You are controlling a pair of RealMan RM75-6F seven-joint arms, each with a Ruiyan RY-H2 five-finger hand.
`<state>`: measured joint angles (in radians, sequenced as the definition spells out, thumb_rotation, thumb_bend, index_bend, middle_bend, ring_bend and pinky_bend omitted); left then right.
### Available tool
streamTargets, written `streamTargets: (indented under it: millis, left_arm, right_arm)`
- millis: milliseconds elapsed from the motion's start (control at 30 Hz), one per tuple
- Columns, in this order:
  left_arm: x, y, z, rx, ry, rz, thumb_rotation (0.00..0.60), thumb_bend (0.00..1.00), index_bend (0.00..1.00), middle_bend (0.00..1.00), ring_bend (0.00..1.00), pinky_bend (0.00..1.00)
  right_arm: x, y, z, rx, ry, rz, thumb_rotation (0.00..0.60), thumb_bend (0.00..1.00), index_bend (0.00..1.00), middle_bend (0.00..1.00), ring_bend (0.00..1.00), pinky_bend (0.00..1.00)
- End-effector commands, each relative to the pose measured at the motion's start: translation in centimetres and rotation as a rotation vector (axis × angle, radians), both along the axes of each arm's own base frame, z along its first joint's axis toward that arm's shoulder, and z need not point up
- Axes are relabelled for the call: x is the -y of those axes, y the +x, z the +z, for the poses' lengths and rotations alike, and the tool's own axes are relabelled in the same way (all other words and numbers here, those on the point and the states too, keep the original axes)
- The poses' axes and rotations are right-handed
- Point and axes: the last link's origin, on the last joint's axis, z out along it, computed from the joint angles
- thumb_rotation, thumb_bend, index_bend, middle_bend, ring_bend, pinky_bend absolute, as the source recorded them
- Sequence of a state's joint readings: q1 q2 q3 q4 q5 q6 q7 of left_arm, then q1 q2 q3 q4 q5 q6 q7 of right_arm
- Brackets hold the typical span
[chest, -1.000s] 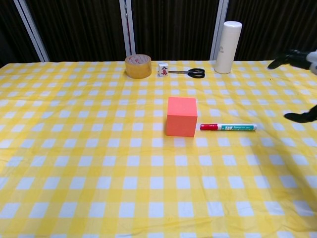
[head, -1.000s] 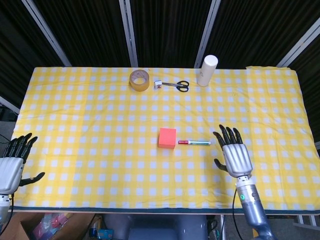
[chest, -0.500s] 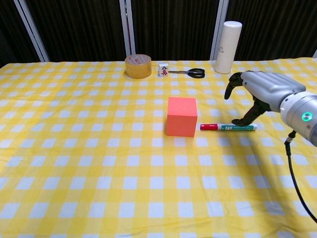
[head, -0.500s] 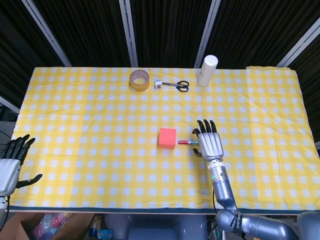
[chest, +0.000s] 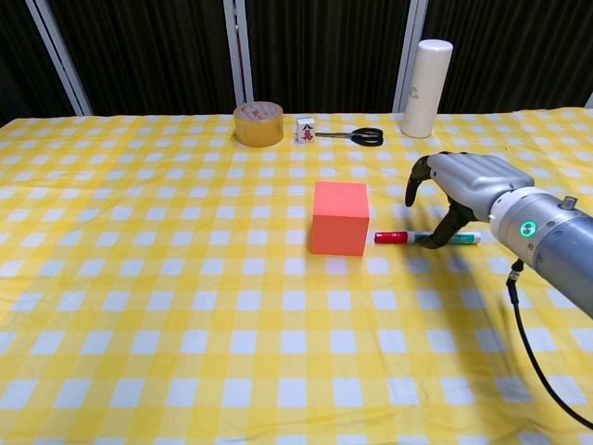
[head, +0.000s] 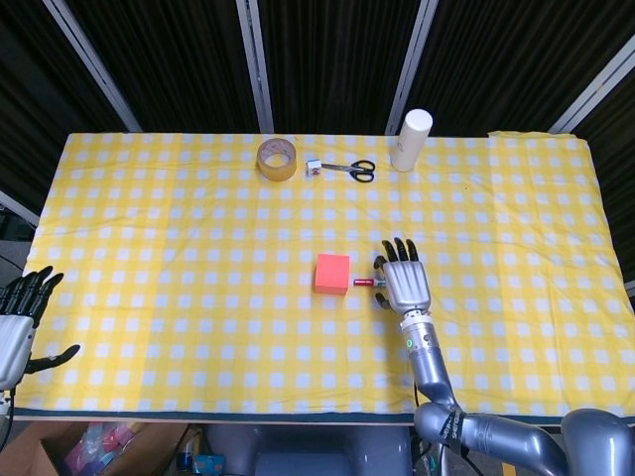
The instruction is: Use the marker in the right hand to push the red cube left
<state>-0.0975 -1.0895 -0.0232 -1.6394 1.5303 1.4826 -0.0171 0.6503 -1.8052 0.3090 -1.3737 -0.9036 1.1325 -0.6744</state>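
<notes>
The red cube [head: 332,274] [chest: 339,217] sits mid-table on the yellow checked cloth. Just right of it lies the marker [head: 363,283] [chest: 398,237], red cap toward the cube, flat on the cloth. My right hand [head: 404,283] [chest: 463,181] hovers over the marker's body, palm down, fingers spread and arched. Its thumb reaches down beside the marker's barrel, but no grip on the marker shows. The marker's middle is hidden under the hand in the head view. My left hand [head: 18,322] hangs open off the table's near left corner, holding nothing.
Along the far edge stand a tape roll [head: 277,159] [chest: 258,123], a small white block [head: 314,167], black scissors [head: 352,169] [chest: 357,136] and a white cylinder [head: 411,140] [chest: 426,74]. Bare cloth lies left of the cube.
My right hand has travelled left from the table's right side to sit over the marker. The left hand has barely moved. Cube and marker have not moved.
</notes>
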Motion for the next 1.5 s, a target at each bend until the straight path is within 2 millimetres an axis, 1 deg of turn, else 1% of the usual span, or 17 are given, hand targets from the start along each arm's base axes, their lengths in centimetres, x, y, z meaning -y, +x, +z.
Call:
streamTargets:
  millis: [33,300,633,900,1033,1233,1500]
  left_arm:
    - [0.0,0.0,0.1,0.003,0.0,-0.003,0.6,0.0,0.0,0.0,0.0,0.0]
    - [0.1,0.0,0.1,0.012,-0.005,0.001,0.6,0.0,0.0,0.0,0.0,0.0]
    - [-0.1,0.0,0.0,0.019,-0.006,0.001,0.6,0.0,0.0,0.0,0.0,0.0]
    - [0.0,0.1,0.0,0.026,-0.009,-0.004,0.6,0.0,0.0,0.0,0.0,0.0]
    - [0.0,0.1,-0.1,0.025,-0.009,-0.007,0.6,0.0,0.0,0.0,0.0,0.0]
    - [0.0,0.1,0.0,0.026,-0.007,-0.006,0.6,0.0,0.0,0.0,0.0,0.0]
    - [0.0,0.0,-0.1,0.029,-0.01,0.001,0.6,0.0,0.0,0.0,0.0,0.0]
  right_arm:
    - [0.3,0.0,-0.6,-0.003,0.011,-0.009,0.6,0.31,0.4,0.14,0.01,0.02]
    - [1.1,-0.5,-1.2,-0.013,0.013,-0.035,0.6,0.31,0.41,0.14,0.01,0.02]
    - [1.6,-1.3,-1.9,-0.024,0.024,-0.066,0.6,0.31,0.48,0.18,0.02,0.02]
    - [1.5,-1.3,-2.0,-0.013,0.019,-0.055,0.6,0.44,0.57,0.21,0.03,0.02]
    - [1.3,-1.1,-1.9,-0.009,0.018,-0.047,0.6,0.46,0.59,0.21,0.03,0.02]
    - [1.3,-0.9,-1.3,-0.006,0.009,-0.033,0.6,0.47,0.6,0.22,0.03,0.02]
    - [1.7,-0.2,1.7,0.022,-0.051,-0.006,0.6,0.47,0.6,0.22,0.03,0.02]
